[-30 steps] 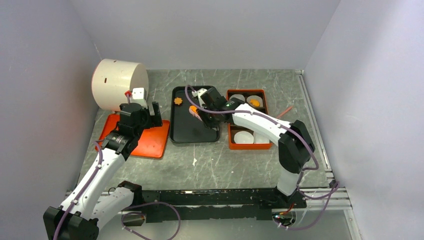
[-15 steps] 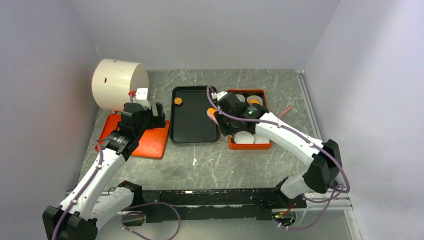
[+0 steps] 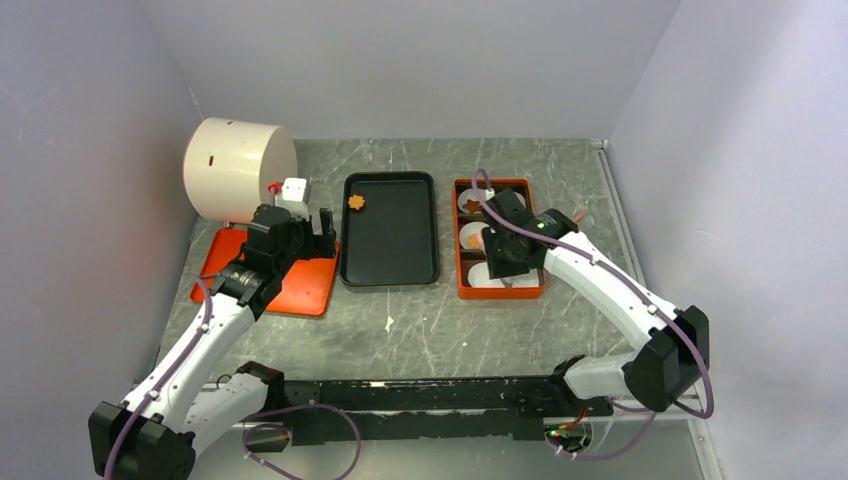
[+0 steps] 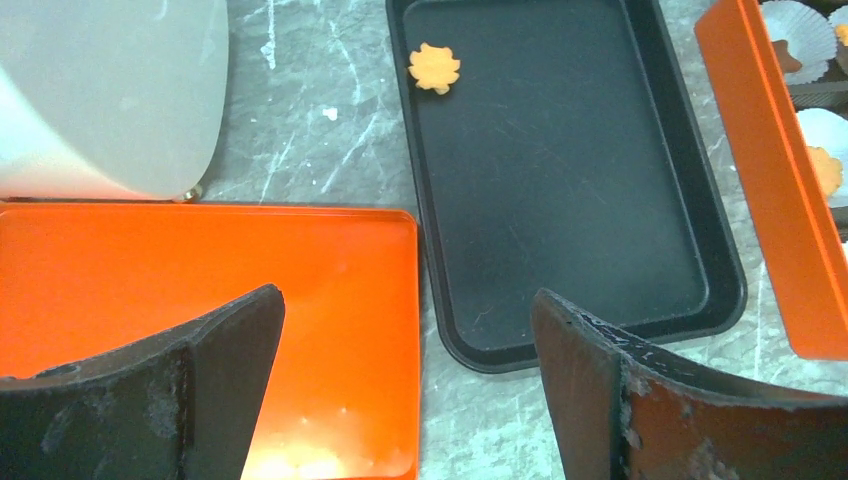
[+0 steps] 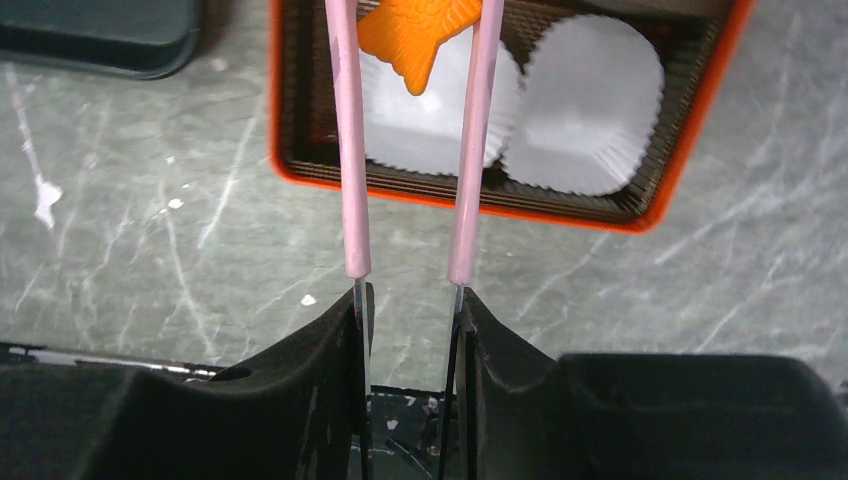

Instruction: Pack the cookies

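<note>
My right gripper (image 5: 410,295) is shut on pink tongs (image 5: 348,150), and an orange fish-shaped cookie (image 5: 415,35) is pinched between their tips. It hangs over a white paper cup (image 5: 430,105) in the near row of the orange box (image 5: 690,140). From above, the right gripper (image 3: 500,255) is over that box (image 3: 460,275). One orange leaf-shaped cookie (image 4: 434,67) lies at the far left of the black tray (image 4: 560,200). A dark brown cookie (image 4: 785,55) and an orange cookie (image 4: 822,170) sit in cups. My left gripper (image 4: 408,330) is open and empty between the orange lid (image 4: 200,290) and the tray.
A large white cylinder (image 3: 238,168) lies on its side at the back left, touching the far edge of the orange lid (image 3: 270,280). A second white cup (image 5: 590,100) sits beside the first. Grey walls close in on three sides.
My right arm has swung right from the black tray to the orange box, carrying the orange cookie in the tongs. The left gripper has crept slightly right and stayed open.
</note>
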